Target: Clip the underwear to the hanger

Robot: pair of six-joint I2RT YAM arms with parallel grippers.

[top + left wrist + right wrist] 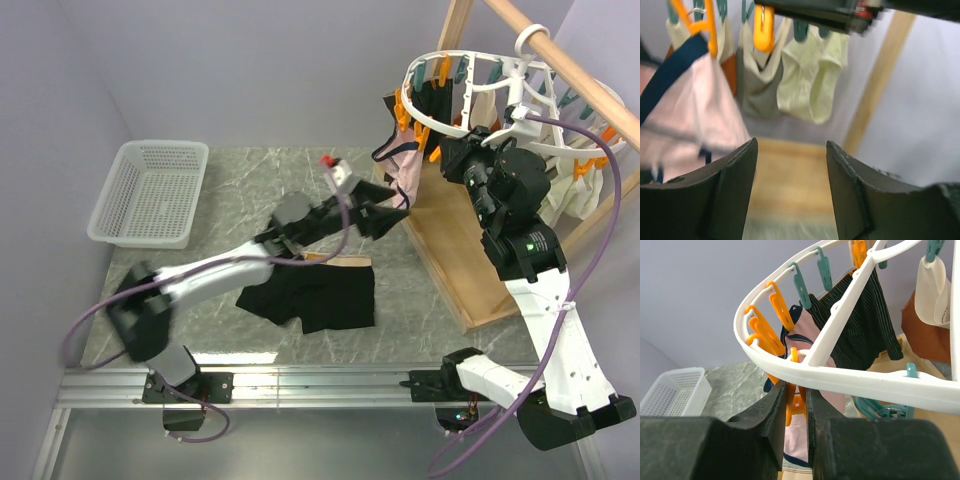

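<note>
The black underwear (310,295) with its tan waistband lies flat on the table, below my left arm; no gripper holds it. The round white hanger (470,130) hangs from a wooden rod at the upper right, with orange and teal clips and several garments on it. My left gripper (388,215) is open and empty, raised beside a hanging pink garment (402,165); its fingers (735,190) frame the wooden base. My right gripper (796,397) is shut on an orange clip (798,399) just under the hanger's rim (850,380).
A white mesh basket (150,190) stands at the back left. The wooden rod (560,55), post and base board (455,250) fill the right side. A pink garment (690,110), cream garments (812,75) and a black striped one (860,325) hang from the clips.
</note>
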